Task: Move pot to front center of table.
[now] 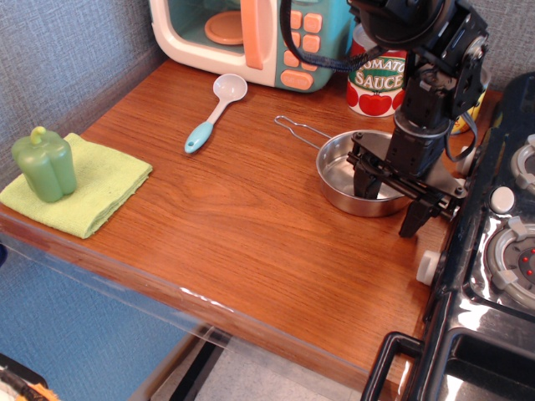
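Straddling the pot's near-right rim, the black two-fingered claw [391, 200] is seen spread apart, one finger lowered inside the bowl and the other outside it near the table; nothing is clamped yet.

Largest in the scene, the reddish-brown glossy wood-grain table [242, 225] is flanked on the right by a black toy stove [493, 251], with a teal and cream toy microwave [251, 33] at the far edge. A lime-green folded cloth [92, 188] carrying a green plastic bell pepper [43, 163] lies at the near left. The shallow round shiny steel pot [347, 175] is placed toward the far right, its thin wire loop handle [297, 128] pointing left. Behind it a red tomato sauce can [376, 79] is seen, and a small blue-handled white spoon [216, 109] lies far left.

The pot is judged light, rigid and slippery; the thin rim wall is probably the best hold, gripped squarely so it cannot twist or slide.
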Robot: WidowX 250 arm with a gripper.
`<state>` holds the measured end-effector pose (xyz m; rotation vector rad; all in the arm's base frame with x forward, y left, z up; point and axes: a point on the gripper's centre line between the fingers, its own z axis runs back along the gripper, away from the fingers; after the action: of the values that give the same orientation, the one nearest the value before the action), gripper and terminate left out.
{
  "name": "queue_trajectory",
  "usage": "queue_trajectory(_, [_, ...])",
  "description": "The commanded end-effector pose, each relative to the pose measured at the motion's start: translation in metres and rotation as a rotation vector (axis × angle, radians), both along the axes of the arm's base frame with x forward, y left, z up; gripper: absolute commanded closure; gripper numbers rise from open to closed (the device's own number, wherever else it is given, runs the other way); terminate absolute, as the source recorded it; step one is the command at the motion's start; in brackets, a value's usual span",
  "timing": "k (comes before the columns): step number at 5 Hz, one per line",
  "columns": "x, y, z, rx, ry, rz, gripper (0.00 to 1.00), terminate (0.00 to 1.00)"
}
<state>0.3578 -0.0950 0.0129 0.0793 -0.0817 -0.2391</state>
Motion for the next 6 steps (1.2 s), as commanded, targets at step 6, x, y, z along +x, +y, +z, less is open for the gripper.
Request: queue_trajectory(6, [-0.029, 0.025, 0.128, -0.158, -0.262, -0.369, 1.00, 0.00])
